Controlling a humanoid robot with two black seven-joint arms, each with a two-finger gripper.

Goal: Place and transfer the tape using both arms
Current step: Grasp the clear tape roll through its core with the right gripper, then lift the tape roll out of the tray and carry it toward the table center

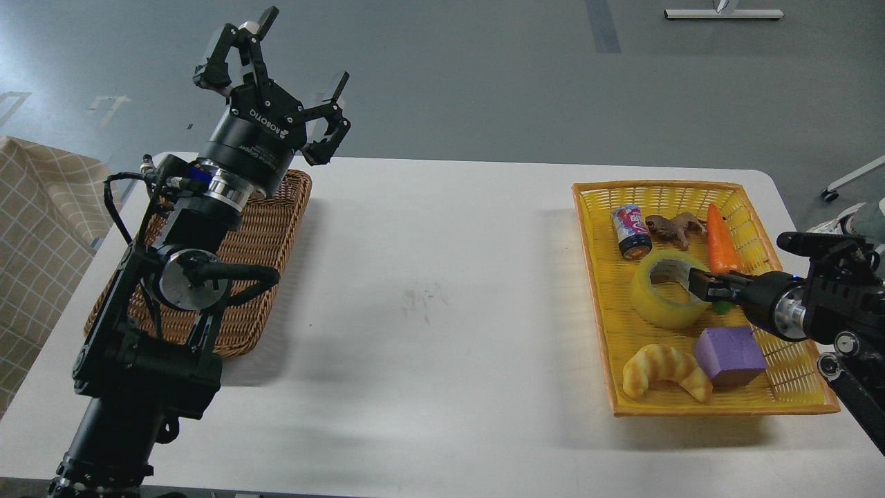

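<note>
One white table point(442, 290) carries two baskets. The brown wicker basket point(263, 263) lies at the table's left edge, and what it holds, if anything, is hidden behind the left arm point(187, 270). The yellow basket point(781, 373) sits at the right edge, running from the far right corner toward the near one.

Six things lie in the yellow basket, one of each. At its far end, one small can point(630, 232) lies on its side, one brown toy animal point(676, 228) sits just beside it, and one orange carrot point(721, 240) lies along the right wall. The single roll of yellow tape point(657, 301) rests in the middle of the basket, its pale core facing up. At the near end, one toy croissant point(665, 370) lies by the near left corner, with one purple block point(731, 355) touching it on the right.

The right gripper point(702, 283) reaches in from the right edge and its fingers sit at the tape's right rim, closed on the wall of the roll, one finger inside the core. The tape rests on the basket floor.

The left gripper point(287, 69) is raised above the far left corner of the table, past the wicker basket, its two fingers spread wide and holding nothing.
</note>
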